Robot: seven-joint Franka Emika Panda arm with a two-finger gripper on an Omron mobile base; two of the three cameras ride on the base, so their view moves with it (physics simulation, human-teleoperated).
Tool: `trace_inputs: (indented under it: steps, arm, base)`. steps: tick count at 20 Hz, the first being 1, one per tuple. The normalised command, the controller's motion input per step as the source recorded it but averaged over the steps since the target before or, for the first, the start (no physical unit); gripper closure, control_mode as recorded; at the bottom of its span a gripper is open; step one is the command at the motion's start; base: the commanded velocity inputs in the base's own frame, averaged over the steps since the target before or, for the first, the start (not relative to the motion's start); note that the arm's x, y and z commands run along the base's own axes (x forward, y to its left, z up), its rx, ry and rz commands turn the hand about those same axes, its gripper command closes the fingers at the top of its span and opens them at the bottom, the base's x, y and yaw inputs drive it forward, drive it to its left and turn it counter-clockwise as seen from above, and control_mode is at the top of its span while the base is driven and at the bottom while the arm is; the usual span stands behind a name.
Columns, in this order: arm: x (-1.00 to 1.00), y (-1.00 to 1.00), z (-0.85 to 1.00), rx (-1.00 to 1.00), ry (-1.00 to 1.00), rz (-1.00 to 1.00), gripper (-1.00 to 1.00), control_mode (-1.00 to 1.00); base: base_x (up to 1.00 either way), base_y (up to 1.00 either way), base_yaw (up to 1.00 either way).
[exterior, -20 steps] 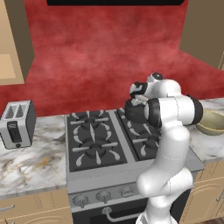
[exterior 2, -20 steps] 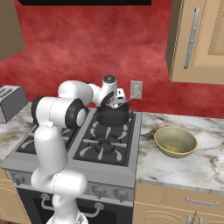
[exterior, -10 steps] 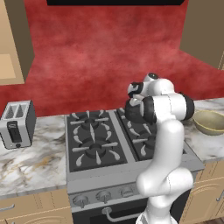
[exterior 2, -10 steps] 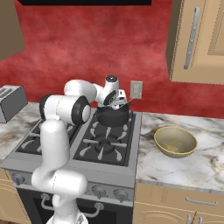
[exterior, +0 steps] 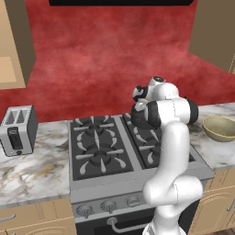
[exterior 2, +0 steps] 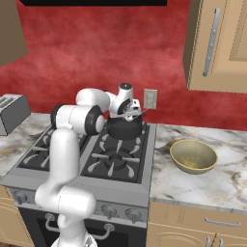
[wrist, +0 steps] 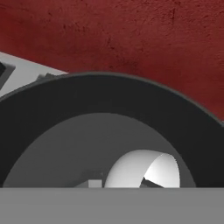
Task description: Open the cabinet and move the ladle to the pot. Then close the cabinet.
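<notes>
Over the stove's (exterior 2: 72, 147) back right corner the elbow has swung in toward the pot (exterior 2: 124, 130) while the gripper (exterior 2: 129, 112) stays just above it, clamped shut, apparently on the ladle's (wrist: 144, 168) thin handle. With the ladle's pale bowl already inside the pot, release looks near. The fingertips are hidden, and the cabinet (exterior 2: 222, 48), up on the right, is cut off, so whether its door is ajar I cannot tell.
</notes>
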Motion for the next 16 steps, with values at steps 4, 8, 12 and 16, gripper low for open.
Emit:
trace_inputs:
  steps: [4, 8, 12, 16]
  arm:
    - [0.15, 0.0, -0.22, 0.0, 0.07, 0.0, 1.0, -1.0]
    - [0.11, 0.0, -0.2, 0.0, 0.05, 0.0, 1.0, -1.0]
    - [0.04, 0.0, -0.11, 0.0, 0.03, 0.0, 1.0, -1.0]
    - [0.0, 0.0, -0.09, 0.0, 0.04, 0.0, 1.0, -1.0]
  base:
    - [0.0, 0.0, 0.0]
    - [0.0, 0.0, 0.0]
    - [0.0, 0.0, 0.0]
    - [0.0, 0.0, 0.0]
